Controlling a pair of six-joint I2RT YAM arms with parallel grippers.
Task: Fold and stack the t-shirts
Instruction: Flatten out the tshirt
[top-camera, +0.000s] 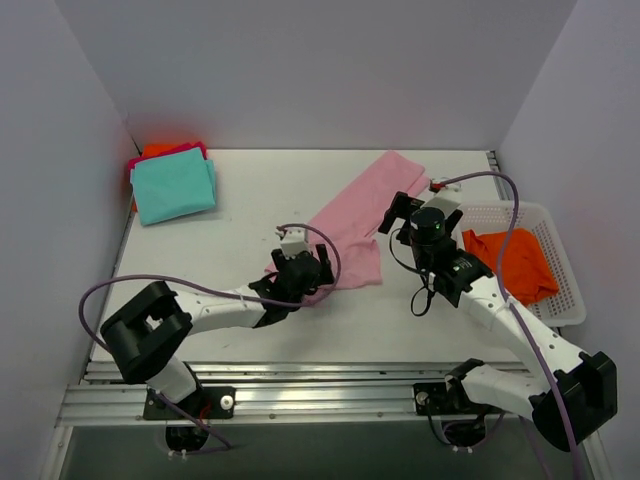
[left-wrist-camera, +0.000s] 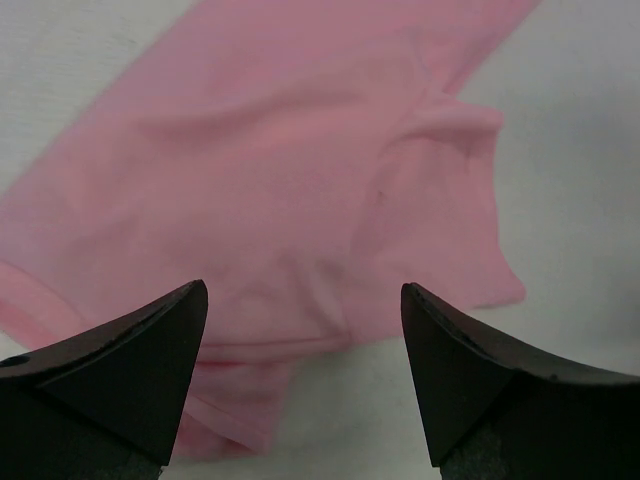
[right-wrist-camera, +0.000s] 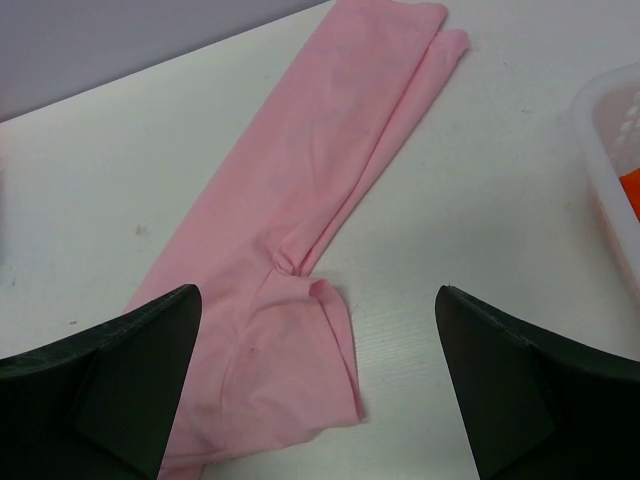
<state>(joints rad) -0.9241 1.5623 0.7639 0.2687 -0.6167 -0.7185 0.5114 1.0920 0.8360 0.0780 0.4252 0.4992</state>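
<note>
A pale pink t-shirt (top-camera: 355, 215) lies folded lengthwise in a long diagonal strip in the middle of the table; it also shows in the left wrist view (left-wrist-camera: 280, 170) and the right wrist view (right-wrist-camera: 300, 200). My left gripper (top-camera: 300, 272) is open and empty, hovering at the strip's near end (left-wrist-camera: 300, 300). My right gripper (top-camera: 408, 215) is open and empty, above the table just right of the strip. A teal shirt (top-camera: 173, 187) lies folded on magenta and orange ones at the far left. An orange shirt (top-camera: 515, 262) lies in the basket.
The white mesh basket (top-camera: 560, 290) stands at the right edge of the table; its corner shows in the right wrist view (right-wrist-camera: 605, 150). Grey walls close the table on three sides. Purple cables loop from both arms.
</note>
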